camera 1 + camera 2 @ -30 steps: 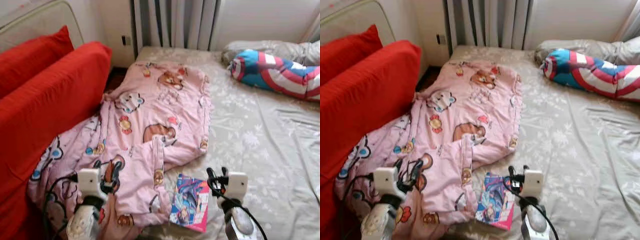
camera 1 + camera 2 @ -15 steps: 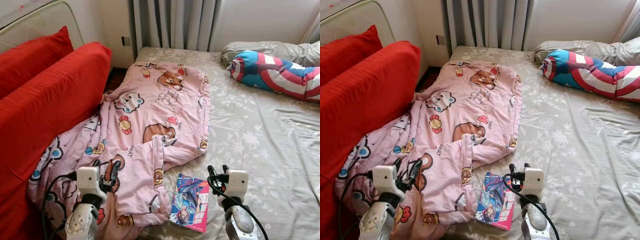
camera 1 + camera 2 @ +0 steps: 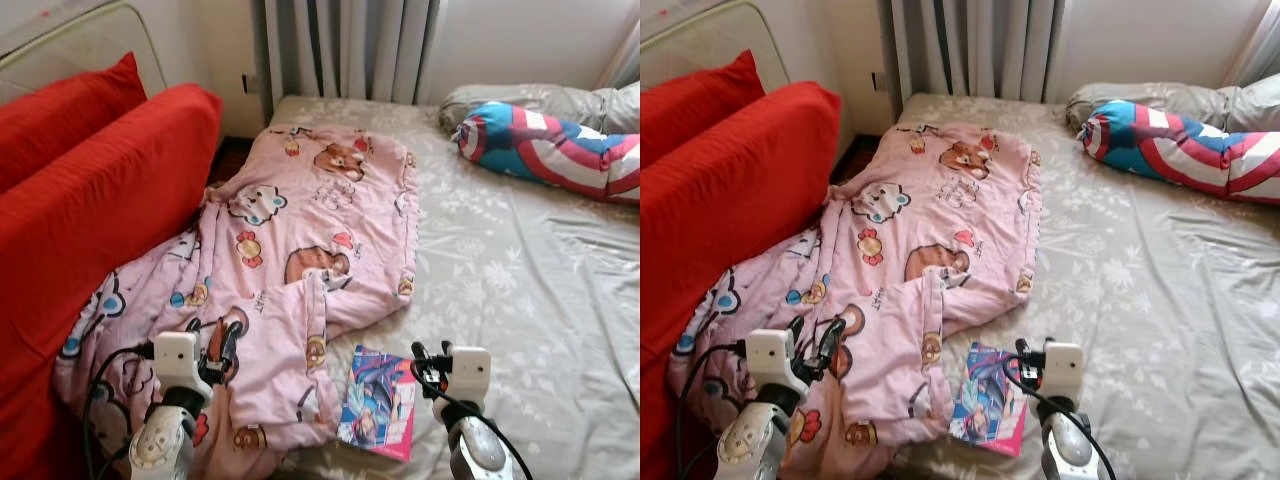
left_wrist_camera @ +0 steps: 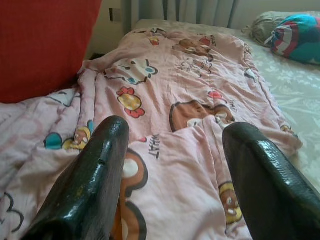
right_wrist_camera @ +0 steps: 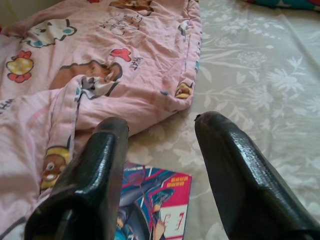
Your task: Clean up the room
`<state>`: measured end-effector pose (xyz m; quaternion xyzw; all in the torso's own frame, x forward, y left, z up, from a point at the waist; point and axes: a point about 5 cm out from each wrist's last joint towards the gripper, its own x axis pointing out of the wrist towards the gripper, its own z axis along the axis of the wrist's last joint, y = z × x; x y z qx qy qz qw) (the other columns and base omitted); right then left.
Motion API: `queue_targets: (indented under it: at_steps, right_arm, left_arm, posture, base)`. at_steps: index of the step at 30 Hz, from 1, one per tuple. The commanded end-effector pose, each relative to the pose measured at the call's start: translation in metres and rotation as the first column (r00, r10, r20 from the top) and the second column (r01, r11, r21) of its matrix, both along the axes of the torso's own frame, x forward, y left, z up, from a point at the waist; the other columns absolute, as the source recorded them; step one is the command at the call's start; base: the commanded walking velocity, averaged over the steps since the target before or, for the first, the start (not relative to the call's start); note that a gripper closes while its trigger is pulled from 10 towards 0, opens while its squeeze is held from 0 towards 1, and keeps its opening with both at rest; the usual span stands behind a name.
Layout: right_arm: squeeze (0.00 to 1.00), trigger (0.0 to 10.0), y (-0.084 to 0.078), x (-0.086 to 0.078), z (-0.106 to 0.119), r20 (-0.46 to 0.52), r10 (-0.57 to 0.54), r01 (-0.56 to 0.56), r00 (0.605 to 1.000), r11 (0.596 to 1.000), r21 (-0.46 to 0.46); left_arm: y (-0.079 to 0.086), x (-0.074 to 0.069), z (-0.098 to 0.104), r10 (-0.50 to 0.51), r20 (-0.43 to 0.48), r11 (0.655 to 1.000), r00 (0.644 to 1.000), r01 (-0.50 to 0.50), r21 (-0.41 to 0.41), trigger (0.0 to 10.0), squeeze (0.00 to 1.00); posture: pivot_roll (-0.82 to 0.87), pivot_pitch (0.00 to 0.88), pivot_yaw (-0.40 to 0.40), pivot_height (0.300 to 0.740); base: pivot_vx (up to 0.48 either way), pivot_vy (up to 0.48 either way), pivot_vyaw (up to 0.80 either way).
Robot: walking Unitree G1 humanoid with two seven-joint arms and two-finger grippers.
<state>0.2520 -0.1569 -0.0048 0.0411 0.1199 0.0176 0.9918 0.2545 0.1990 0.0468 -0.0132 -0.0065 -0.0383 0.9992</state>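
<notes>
Looking down at the bed (image 3: pixel 520 270), both arms were held low and forward, probably lined up to start tidying. The left end effector (image 4: pixel 175 165) hovered over the pink blanket (image 3: pixel 300 230) with its fingers spread and nothing between them. The right end effector (image 5: pixel 160 165) was spread too, empty, hanging just above the comic book (image 3: pixel 378 402) and the sheet beside it.

The blanket was soft, rumpled cotton-looking stuff with cartoon animals, bunched near the robot and spilling against the red cushions (image 3: pixel 90 200), so it looked tossed rather than laid out. The book was thin, flat and glossy, lying right at the blanket's near edge; my guess is it's the easy first pick. Up by the curtain end lay a long striped pillow (image 3: pixel 545 145), plump and tube-shaped, on the grey flower-print sheet.
</notes>
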Motion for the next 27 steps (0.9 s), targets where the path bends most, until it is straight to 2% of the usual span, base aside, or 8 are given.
queue_targets:
  at_steps: [1, 16, 21, 27]
  right_arm:
    - [0.0, 10.0, 0.001, -0.001, 0.0006, 0.008, 0.001, -0.001, 1.0, 1.0, 0.01]
    - [0.0, 10.0, 0.0026, -0.0012, -0.0018, -0.013, 0.017, -0.017, 1.0, 1.0, 0.017]
    - [0.0, 10.0, 0.0041, -0.0014, -0.0073, -0.066, 0.034, -0.033, 0.997, 0.999, 0.011]
    - [0.0, 10.0, 0.0076, -0.0034, -0.0064, -0.039, 0.056, -0.055, 0.998, 0.998, 0.035]
  left_arm:
    - [0.0024, 0.0005, 0.0, 0.007, -0.012, 1.0, 1.0, -0.007, -0.005, 10.0, 0.0]
    - [0.0007, 0.002, 0.0017, 0.007, -0.018, 1.0, 1.0, -0.007, 0.003, 10.0, 0.0]
    - [0.0003, 0.0019, 0.0016, 0.006, -0.021, 1.0, 1.0, -0.006, 0.003, 10.0, 0.0]
    - [-0.002, 0.0014, -0.0002, 0.0, -0.03, 1.0, 1.0, 0.0, 0.002, 10.0, 0.0]
  posture:
    - [0.07, 0.087, 0.003, 0.646]
    - [0.07, 0.11, 0.001, 0.646]
    - [0.07, 0.112, 0.001, 0.641]
    - [0.07, 0.115, -0.001, 0.631]
  base:
    - [0.0, 0.0, 0.0]
    - [0.0, 0.0, 0.0]
    - [0.0, 0.0, 0.0]
    - [0.0, 0.0, 0.0]
